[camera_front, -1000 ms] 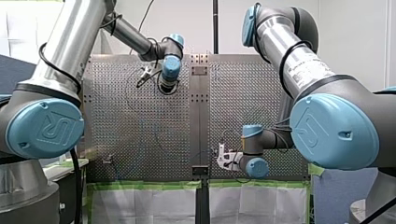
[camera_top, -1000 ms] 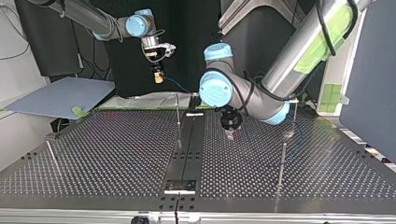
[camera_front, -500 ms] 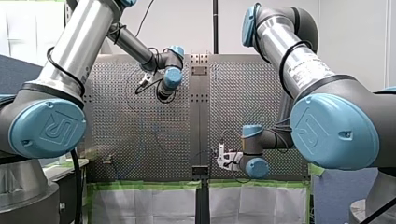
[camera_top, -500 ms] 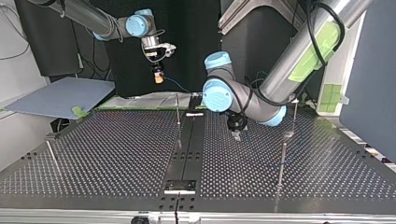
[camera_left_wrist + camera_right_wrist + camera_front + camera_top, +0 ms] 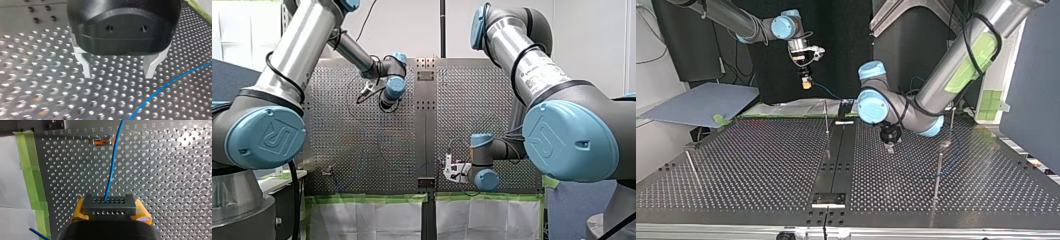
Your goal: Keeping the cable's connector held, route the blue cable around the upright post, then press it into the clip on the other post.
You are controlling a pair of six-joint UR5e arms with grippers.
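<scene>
Right gripper [image 5: 108, 208]: yellow pads clamped on the grey connector [image 5: 108, 204], above the table's near edge in the front view.
Left gripper [image 5: 118, 72]: metal fingers spread wide, empty, low over the perforated table [image 5: 37, 82].
Blue cable [image 5: 111, 170]: runs from the connector to the table; one stretch lies just beside the left gripper.
Handling: probably thin, light and limp; best pinched on that free stretch.
</scene>
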